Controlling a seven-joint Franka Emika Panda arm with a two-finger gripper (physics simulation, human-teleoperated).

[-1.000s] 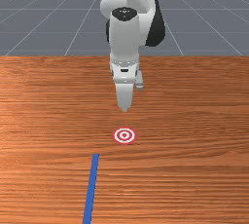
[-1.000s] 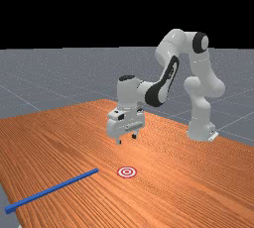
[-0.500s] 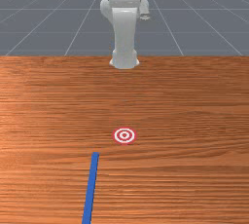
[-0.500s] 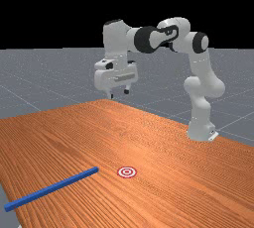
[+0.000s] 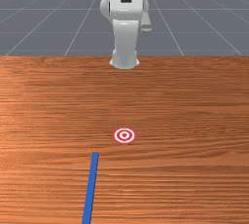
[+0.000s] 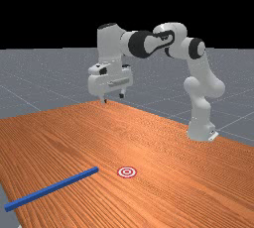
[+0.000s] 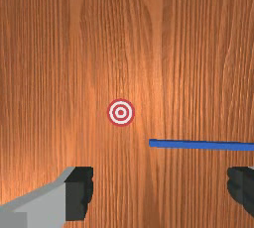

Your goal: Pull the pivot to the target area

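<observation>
From where I stand, the fingers point(image 7: 78, 195) are up in the air, spread wide, with nothing held between them. What I take for the pivot is the long blue bar point(image 6: 52, 188), lying flat on the bench point(image 6: 59, 147) well below them. It runs in much the same direction as the gap from one finger to the other: its near end sits between the two, seen from above, and the rest stretches out past the finger farther from the arm's base point(image 6: 200, 129). The target point(image 7: 120, 112) is also well below the fingers, to one side of the bar, near its closer end but not touching it.

I'd call this the start of the job, with the pull yet to come. The bar looks stiff and slim, smooth-sided, probably light, and I'd expect it to slide easily rather than bend or break. Its length is the awkward part: take it close to an end and the other end will likely swing. I'd go for the middle, fingers turned about a quarter so they straddle its narrow width, lowered until they flank the sides, then closed gently. Coming down as they are, a fingertip could land on top and skid it askew.
</observation>
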